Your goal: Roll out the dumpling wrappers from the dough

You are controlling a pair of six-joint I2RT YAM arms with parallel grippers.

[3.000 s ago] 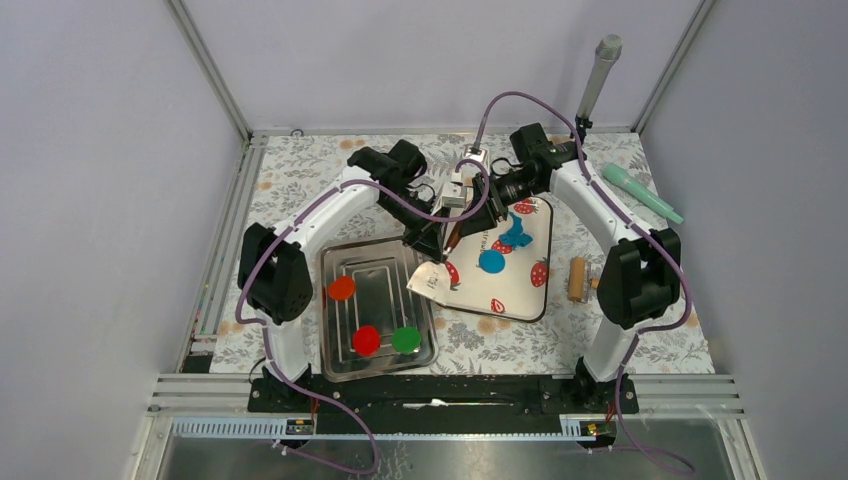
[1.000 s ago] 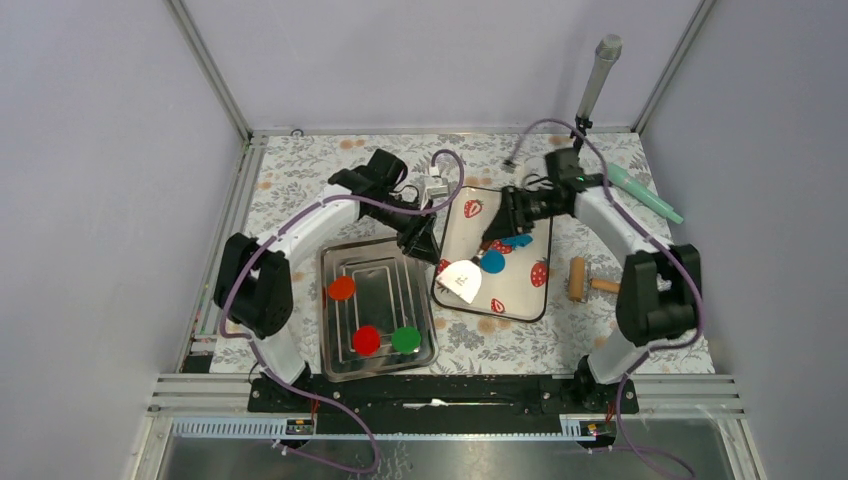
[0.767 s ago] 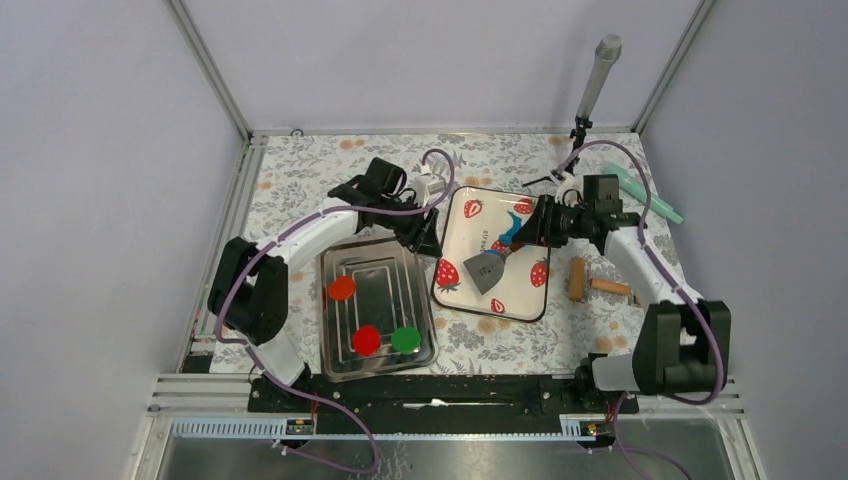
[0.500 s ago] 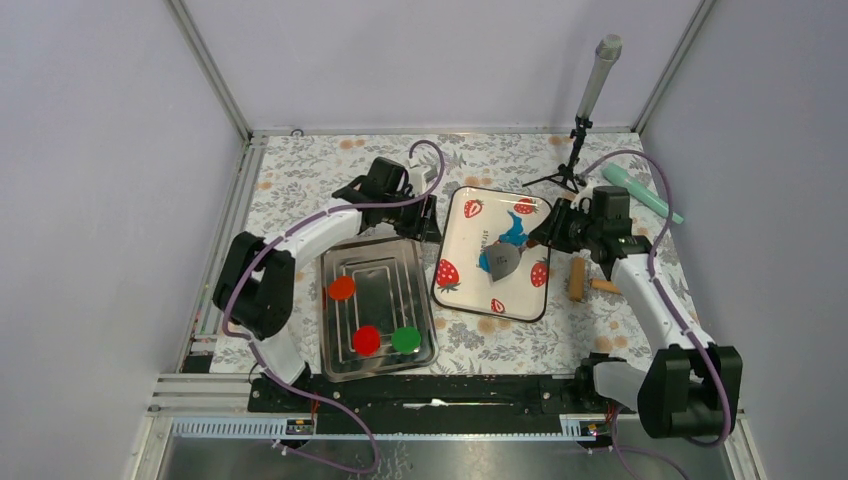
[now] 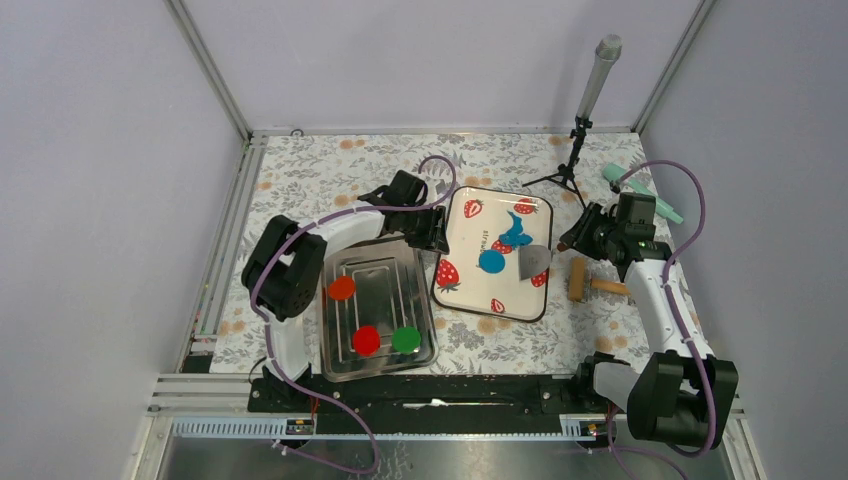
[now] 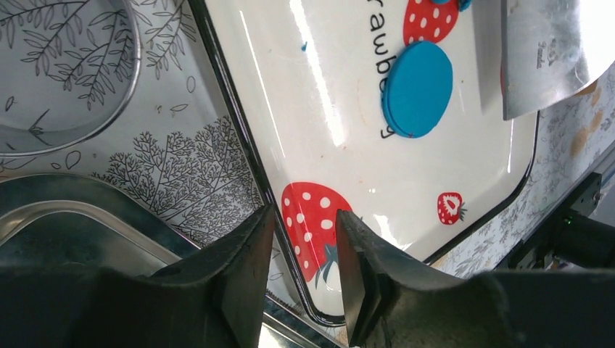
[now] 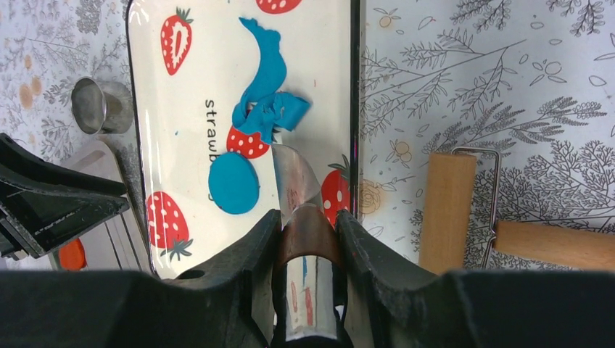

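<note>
The ragged blue dough [image 5: 515, 232] lies on the strawberry tray [image 5: 470, 290], with a round blue dough disc [image 5: 491, 261] just in front of it. Both show in the right wrist view, the dough [image 7: 265, 101] and the disc [image 7: 233, 181]. My right gripper [image 5: 575, 241] is shut on the handle of a metal scraper [image 7: 308, 243]. Its blade [image 5: 535, 260] hangs over the tray's right edge, beside the disc. My left gripper [image 5: 432, 232] is open and empty at the tray's left rim [image 6: 239, 123], its jaws [image 6: 304, 217] straddling the rim above it.
A steel tray [image 5: 345, 265] with red, orange and green discs lies at the left. A wooden rolling pin [image 5: 578, 278] lies right of the strawberry tray. A round metal cutter [image 7: 101, 105] stands beyond the tray's left edge. A microphone stand [image 5: 580, 150] and a teal tool [image 5: 655, 200] are at the back right.
My right arm has carried the scraper from the tray's left front corner across to its right edge. My left gripper has come down to the tray's left rim.
</note>
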